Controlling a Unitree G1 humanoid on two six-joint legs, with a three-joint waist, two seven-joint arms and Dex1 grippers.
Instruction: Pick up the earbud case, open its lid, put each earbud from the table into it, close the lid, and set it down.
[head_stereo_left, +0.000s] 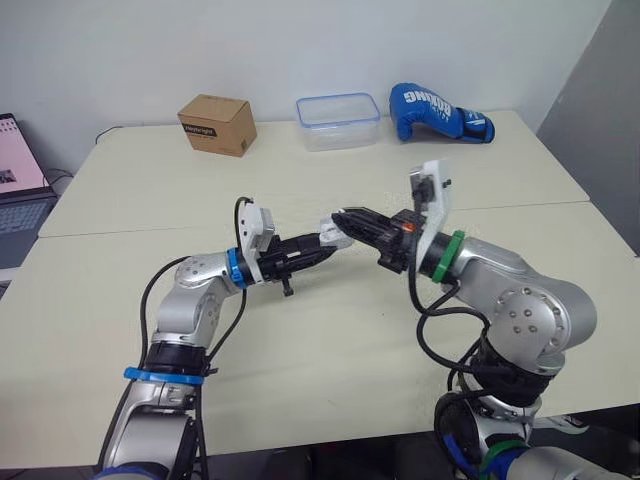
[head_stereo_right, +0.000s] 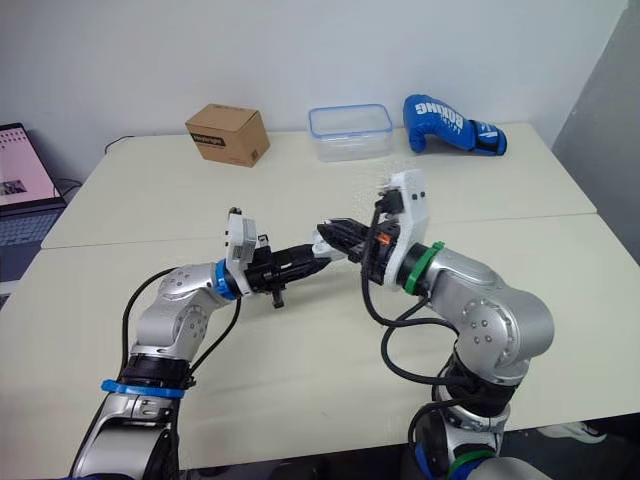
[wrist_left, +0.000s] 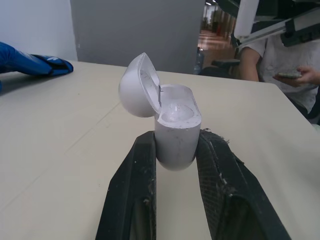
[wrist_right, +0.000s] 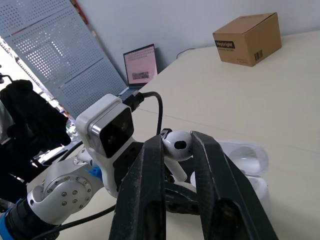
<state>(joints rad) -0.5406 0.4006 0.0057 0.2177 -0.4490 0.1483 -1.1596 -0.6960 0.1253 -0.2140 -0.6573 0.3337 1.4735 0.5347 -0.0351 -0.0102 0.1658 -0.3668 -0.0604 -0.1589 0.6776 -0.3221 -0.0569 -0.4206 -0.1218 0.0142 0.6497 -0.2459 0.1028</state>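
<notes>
Here, the left gripper (wrist_left: 177, 137) clasps the open-lidded case (wrist_left: 176, 117). The right gripper (wrist_right: 177, 138) pinches an earbud (wrist_right: 176, 146) close by it.

Head stereo above, wrist cameras share case (wrist_left: 175, 132)

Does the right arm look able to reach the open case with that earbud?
Probably yes: the right gripper holds the earbud just beside the earbud case, whose lid stands open, and nothing lies between.
</notes>
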